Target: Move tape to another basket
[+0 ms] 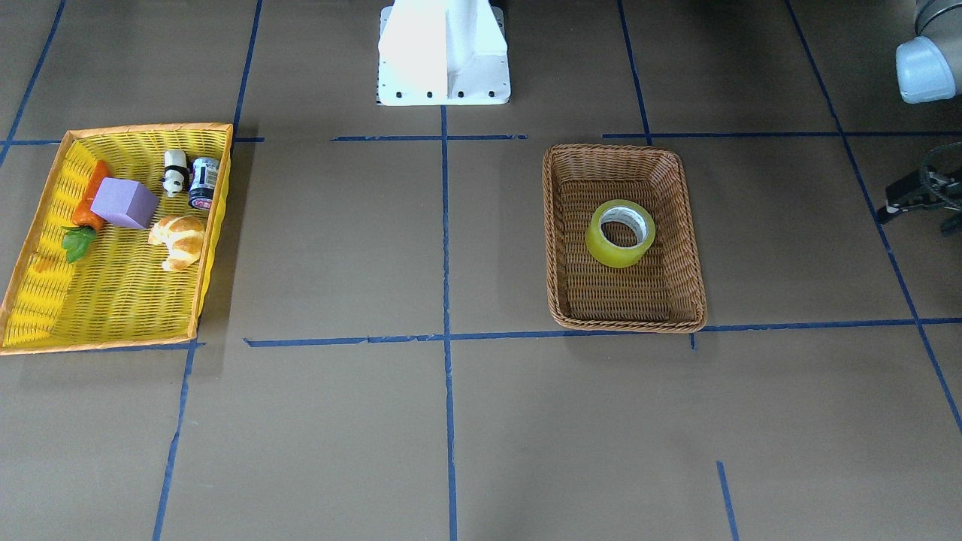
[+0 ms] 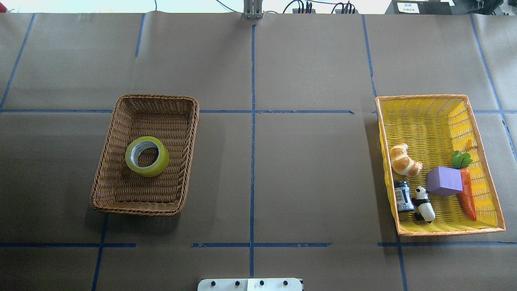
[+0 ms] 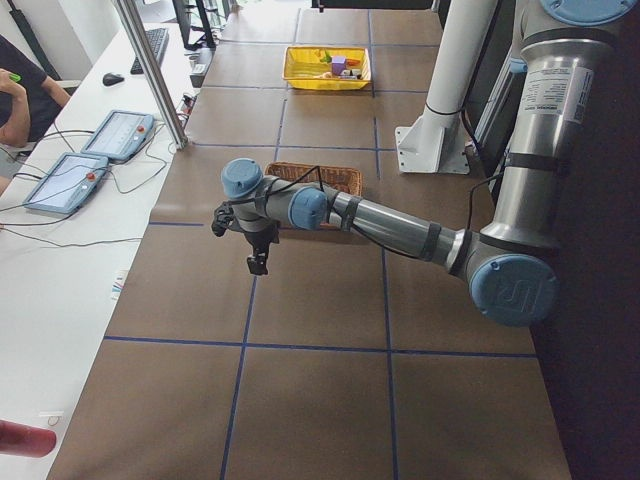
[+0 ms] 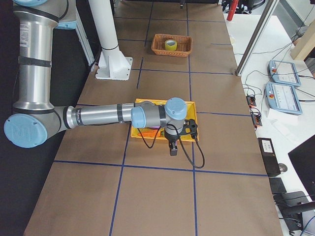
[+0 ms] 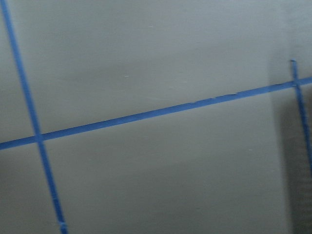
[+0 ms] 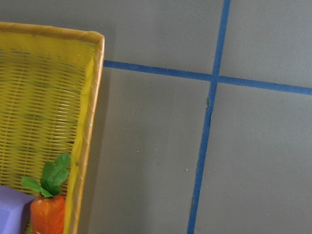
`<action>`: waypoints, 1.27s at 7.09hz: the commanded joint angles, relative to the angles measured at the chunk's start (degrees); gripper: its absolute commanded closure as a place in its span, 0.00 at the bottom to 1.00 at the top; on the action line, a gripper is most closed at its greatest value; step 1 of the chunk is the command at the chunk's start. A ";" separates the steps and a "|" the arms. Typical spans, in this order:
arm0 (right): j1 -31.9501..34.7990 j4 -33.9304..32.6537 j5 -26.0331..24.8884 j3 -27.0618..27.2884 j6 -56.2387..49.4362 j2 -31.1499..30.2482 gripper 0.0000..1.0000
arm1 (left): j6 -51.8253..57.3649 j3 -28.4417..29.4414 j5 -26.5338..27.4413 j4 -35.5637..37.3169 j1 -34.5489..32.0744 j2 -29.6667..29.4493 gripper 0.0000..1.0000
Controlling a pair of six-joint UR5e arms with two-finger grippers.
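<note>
The wide roll of translucent yellow packing tape (image 2: pixel 150 171) lies flat in the middle of the brown woven wicker basket (image 2: pixel 161 121), well apart from the bright yellow woven tray (image 2: pixel 428 117) across the desk (image 2: pixel 282 169). By that, the move looks done – nothing seems left. The left gripper (image 3: pixel 257 262) and the right gripper (image 4: pixel 173 147) both hang off to the sides, holding nothing visible – their fingers are spread wide.
</note>
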 commanded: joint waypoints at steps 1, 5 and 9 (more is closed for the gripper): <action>3.79 0.04 2.70 -3.43 -5.09 -0.90 0.00 | 6.06 4.98 -0.24 -0.02 -4.11 0.04 0.00; 6.53 0.04 4.81 -3.70 -5.02 -1.17 0.00 | 7.13 10.35 -0.24 -4.49 -6.93 3.03 0.00; 7.06 0.04 4.65 -3.97 -4.76 -1.26 0.00 | 7.13 10.81 -0.41 -4.59 -12.72 4.87 0.00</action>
